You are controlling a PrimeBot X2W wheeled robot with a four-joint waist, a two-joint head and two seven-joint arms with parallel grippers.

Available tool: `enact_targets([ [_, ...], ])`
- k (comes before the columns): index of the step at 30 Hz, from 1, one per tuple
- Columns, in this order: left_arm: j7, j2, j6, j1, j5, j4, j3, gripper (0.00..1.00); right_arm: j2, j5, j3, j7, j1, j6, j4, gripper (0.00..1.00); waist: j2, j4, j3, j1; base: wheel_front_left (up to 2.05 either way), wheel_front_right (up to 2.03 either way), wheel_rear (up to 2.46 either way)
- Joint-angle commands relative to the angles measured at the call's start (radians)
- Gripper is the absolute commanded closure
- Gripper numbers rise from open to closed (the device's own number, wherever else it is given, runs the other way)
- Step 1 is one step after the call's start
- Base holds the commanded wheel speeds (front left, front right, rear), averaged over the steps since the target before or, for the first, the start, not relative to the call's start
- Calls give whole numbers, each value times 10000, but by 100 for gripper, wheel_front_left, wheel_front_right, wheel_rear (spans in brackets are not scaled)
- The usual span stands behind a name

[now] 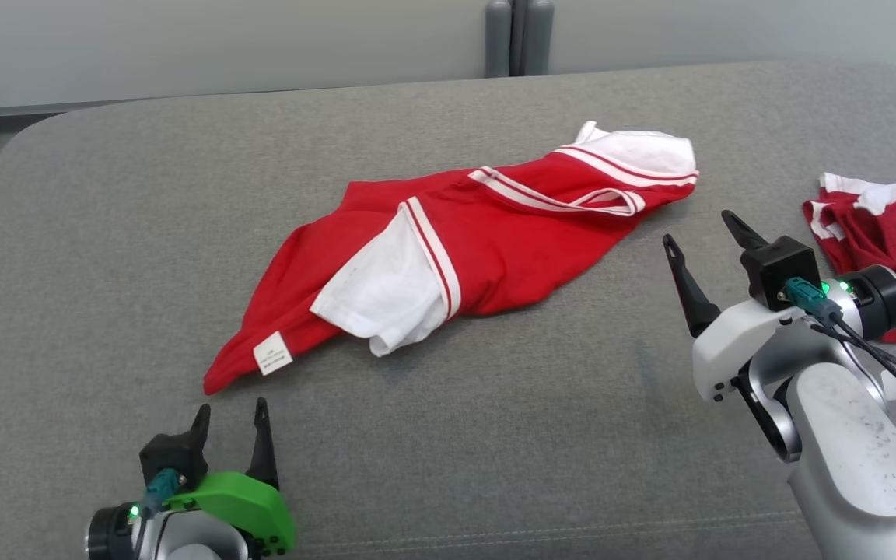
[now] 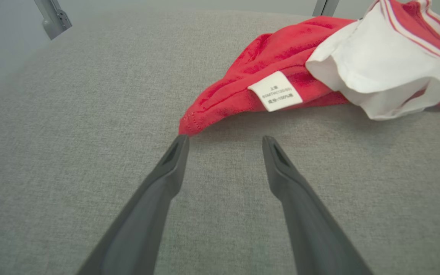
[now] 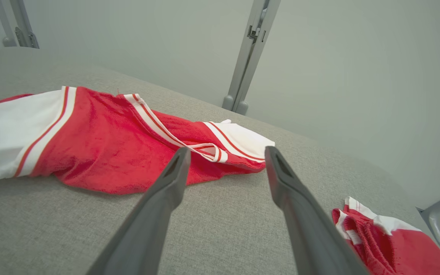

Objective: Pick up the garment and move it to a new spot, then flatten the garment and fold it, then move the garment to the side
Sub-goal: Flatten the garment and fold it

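A red garment (image 1: 495,249) with white sleeves and white-striped trim lies crumpled in a long diagonal heap across the grey padded surface. A white label (image 1: 272,352) shows at its near-left corner. My left gripper (image 1: 232,418) stands open just below that corner, fingers apart and nothing between them; in the left wrist view the garment's (image 2: 281,65) red corner lies just off the tip of the left finger of my left gripper (image 2: 225,141). My right gripper (image 1: 703,228) is open to the right of the garment, apart from it, and in the right wrist view the right gripper (image 3: 227,152) points at the striped collar end of the garment (image 3: 101,145).
A second red and white garment (image 1: 895,233) lies bunched at the right edge of the surface, behind my right wrist; it is also in the right wrist view (image 3: 388,244). Grey metal posts (image 1: 518,35) rise behind the surface's far edge. The grey surface (image 1: 106,233) is bare to the left.
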Motion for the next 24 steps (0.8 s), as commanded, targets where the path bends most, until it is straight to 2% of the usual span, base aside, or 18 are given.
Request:
enact_targets([
  [1,-2,-192,-118,376,229,-484,93,0,35,122,86,167,-219,-19,163,0,0,835,-270,0,0,0,0],
  [4,-2,-316,-149,598,427,-1054,226,0,97,175,255,322,-403,-17,363,0,0,1247,-278,0,0,0,0],
  [5,-3,-538,-204,809,594,-1653,202,0,-15,213,470,495,-651,-19,712,0,0,1743,-238,0,0,0,0],
  [12,-2,-1050,-320,1100,1169,-3095,-87,0,5,703,1075,992,-1927,-19,2414,0,0,3278,-21,0,0,0,0],
  [19,-2,-1350,-428,1129,1485,-3660,-531,0,426,1253,952,1091,-2873,-19,4200,0,0,4542,85,0,0,0,0],
  [24,-2,-1467,-505,1167,1507,-3740,-779,0,494,735,445,1249,-3484,-19,5565,0,0,5204,239,0,0,0,0],
])
